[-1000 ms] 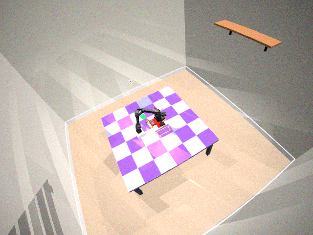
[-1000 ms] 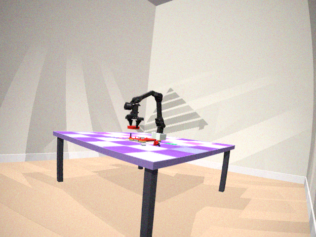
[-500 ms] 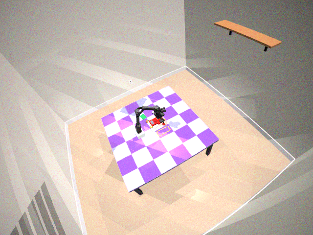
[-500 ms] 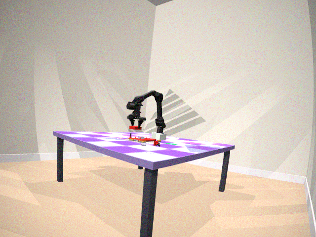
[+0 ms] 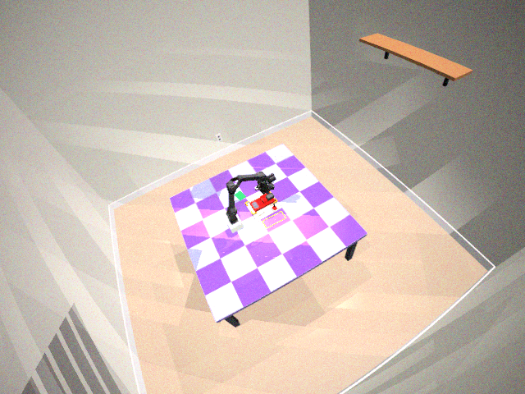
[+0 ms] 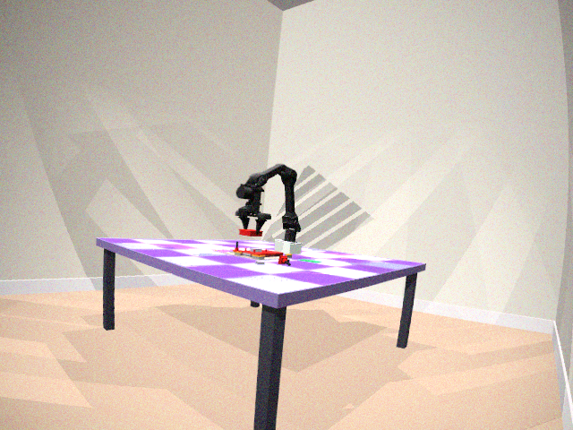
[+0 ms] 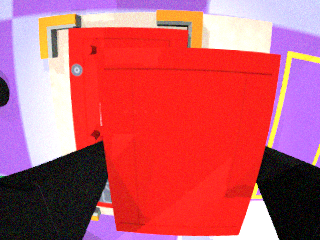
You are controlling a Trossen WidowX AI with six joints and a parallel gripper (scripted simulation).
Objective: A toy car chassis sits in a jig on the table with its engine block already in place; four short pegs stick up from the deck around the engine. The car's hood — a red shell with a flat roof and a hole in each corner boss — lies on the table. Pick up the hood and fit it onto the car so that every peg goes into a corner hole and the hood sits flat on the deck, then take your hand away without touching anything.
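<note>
- The checkered purple-and-white table point(image 5: 277, 271) point(image 6: 319, 278) point(image 7: 15, 115) stands on dark legs and carries the whole setup.
- Over on the wall I can see an orange-brown plank shelf point(image 5: 415, 52) on black brackets.
- The black six-joint arm point(image 5: 230, 199) point(image 6: 289, 199) rises beside a pale block point(image 6: 294, 248), bends over at the top and reaches down above the jig.
- The cream jig point(image 7: 60, 100) lies on the table, with orange corner brackets point(image 7: 196, 30).
- The red car chassis point(image 5: 258, 205) point(image 6: 266, 253) point(image 7: 85, 90) sits in it, partly hidden from the wrist camera.
- A yellow rectangular outline point(image 5: 276, 222) point(image 7: 280, 100) marks the table beside the jig.
- The pincer point(image 5: 267, 194) point(image 6: 252, 231) point(image 7: 183, 151) points downward, its fingers pinching the hood by opposite sides.
- The red hood point(image 6: 250, 232) point(image 7: 187, 135) is held in the air, apart from the chassis and roughly level; I can't tell whether its holes line up with the pegs.
- A flat green patch point(image 5: 240, 195) point(image 6: 310, 261) lies near the jig.
- A small red piece point(image 5: 274, 208) point(image 6: 284, 260) shows by the chassis.
</note>
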